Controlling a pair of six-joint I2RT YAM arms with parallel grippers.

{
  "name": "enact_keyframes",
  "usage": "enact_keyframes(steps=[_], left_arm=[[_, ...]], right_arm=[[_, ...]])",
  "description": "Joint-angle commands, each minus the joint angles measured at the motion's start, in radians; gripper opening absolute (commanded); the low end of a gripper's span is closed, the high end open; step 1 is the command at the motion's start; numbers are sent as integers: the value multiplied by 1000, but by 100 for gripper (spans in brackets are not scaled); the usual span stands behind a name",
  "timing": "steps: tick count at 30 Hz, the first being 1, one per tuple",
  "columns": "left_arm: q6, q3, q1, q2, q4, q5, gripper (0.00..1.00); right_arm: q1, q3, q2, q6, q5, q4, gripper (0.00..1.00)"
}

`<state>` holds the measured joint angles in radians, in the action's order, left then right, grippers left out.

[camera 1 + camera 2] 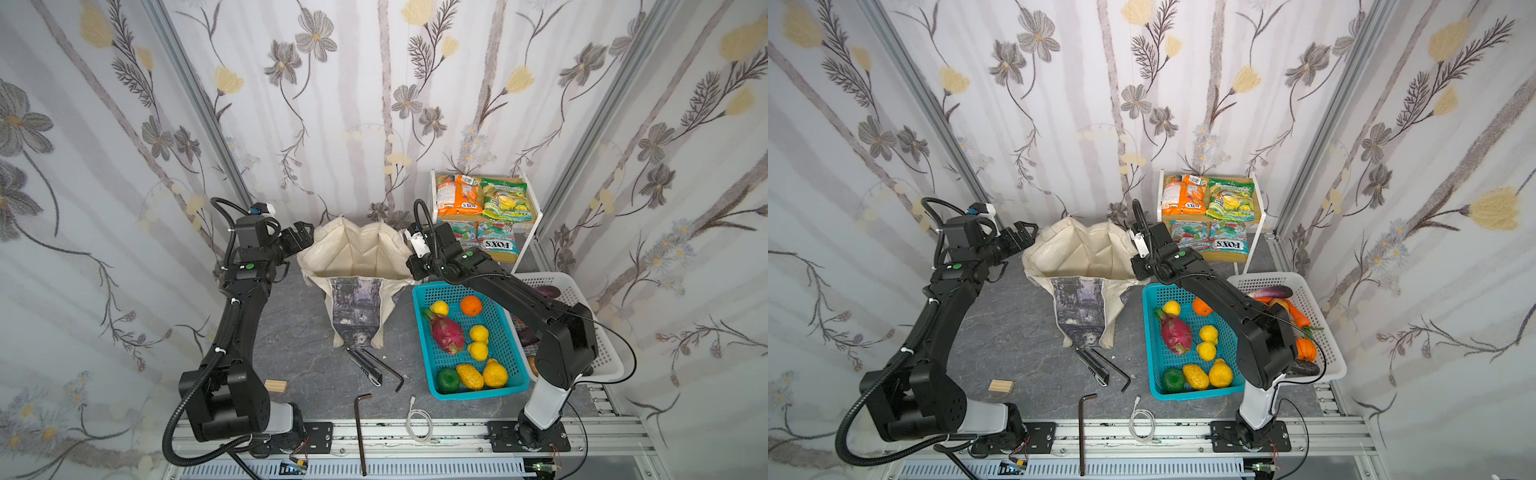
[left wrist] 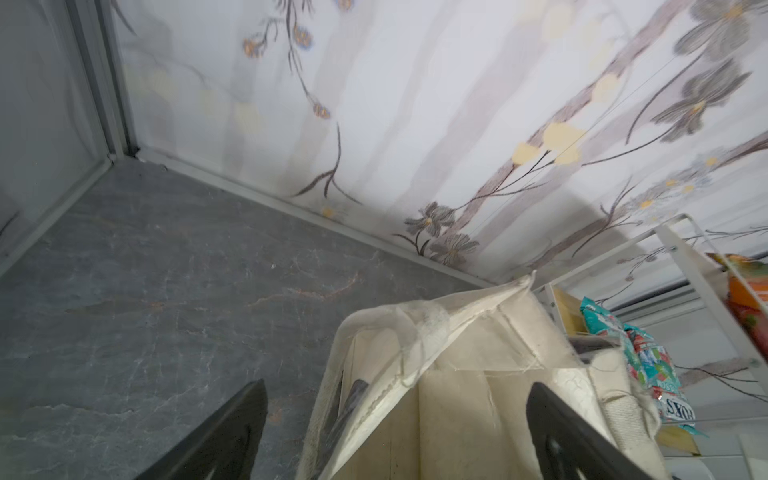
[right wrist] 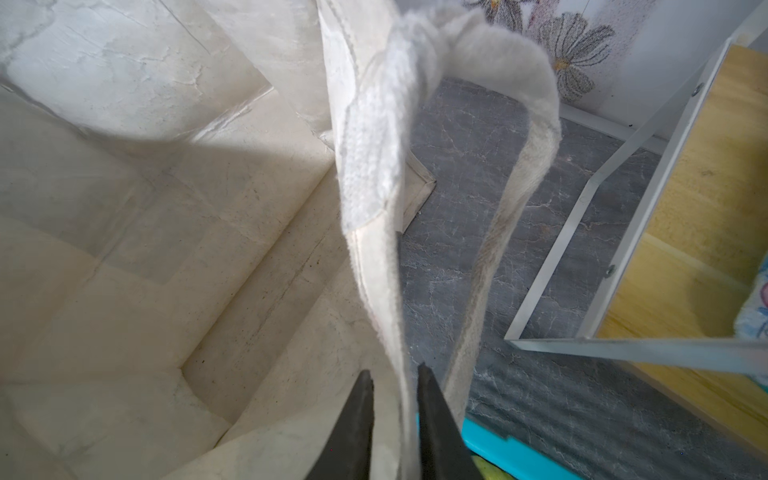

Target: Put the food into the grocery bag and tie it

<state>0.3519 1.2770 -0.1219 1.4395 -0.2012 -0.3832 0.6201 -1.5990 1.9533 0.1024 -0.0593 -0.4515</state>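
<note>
Left pincer point(image 2: 398, 384) gapes wide at the bag point(image 1: 355, 307) rim; right pincer point(image 3: 395, 370) sits narrow astride the rim, grip unclear.

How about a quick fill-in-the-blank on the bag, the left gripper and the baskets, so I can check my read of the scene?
1. The bag stands open with ____ inside it.
2. The left gripper is beside the bag's rim, and its jaws are ____.
3. The basket holding the purple eggplant is ____ in colour.

Missing words: nothing; open; white.
</note>
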Motion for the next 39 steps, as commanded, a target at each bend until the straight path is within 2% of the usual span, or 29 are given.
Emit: enact_keyframes(steps=[1, 3, 6, 8, 10, 11, 14, 16, 19, 21, 24, 25, 27, 30, 32, 34, 35, 36, 39], left_arm=[[-53, -11, -2, 41, 0, -10, 100], [-59, -19, 13, 66, -1, -69, 100], [-67, -28, 47, 72, -9, -81, 77], [-71, -41, 55, 55, -13, -71, 46], [-84, -41, 55, 40, -46, -31, 11], [-103, -32, 55, 34, -79, 5, 0], [-113, -29, 56, 1, -135, 89, 0], [-101, -50, 55, -32, -138, 109, 0], [-62, -81, 55, -57, -136, 115, 0], [-41, -96, 56, -61, -135, 112, 0], [-32, -113, 55, -50, -122, 52, 0], [-21, -118, 56, -46, -114, 38, 0], [-16, -126, 54, -38, -98, -2, 0], [-17, -125, 55, -40, -91, -13, 0], [-20, -125, 56, -54, -89, -2, 0], [-23, -129, 56, -67, -87, 3, 0], [-25, -132, 55, -73, -86, 4, 0], [-25, -136, 55, -79, -86, 5, 0], [-28, -152, 54, -95, -78, 8, 0]], right_arm=[[0, -7, 4, -36, 13, 4, 33], [-2, -3, 3, -36, 1, 9, 38], [-2, 1, 0, -17, -36, 27, 46], [-2, 21, -12, 6, -65, 51, 44], [-1, 43, -27, 27, -93, 79, 35], [-3, 59, -36, 43, -113, 95, 29], [-5, 119, -81, 88, -122, 144, 18], [-12, 147, -106, 108, -95, 152, 15], [-27, 173, -134, 124, -33, 146, 6], [-39, 186, -146, 126, -33, 143, 5], [-41, 194, -165, 133, -49, 162, 10], [-39, 197, -176, 135, -58, 174, 14], [-39, 220, -218, 144, -76, 218, 34], [-39, 255, -304, 157, -62, 281, 45], [-44, 259, -351, 158, -18, 289, 58], [-58, 261, -425, 156, 20, 296, 80], [-73, 262, -452, 158, 40, 297, 97], [-87, 263, -474, 160, 45, 298, 100], [-152, 280, -537, 196, 0, 295, 100]])
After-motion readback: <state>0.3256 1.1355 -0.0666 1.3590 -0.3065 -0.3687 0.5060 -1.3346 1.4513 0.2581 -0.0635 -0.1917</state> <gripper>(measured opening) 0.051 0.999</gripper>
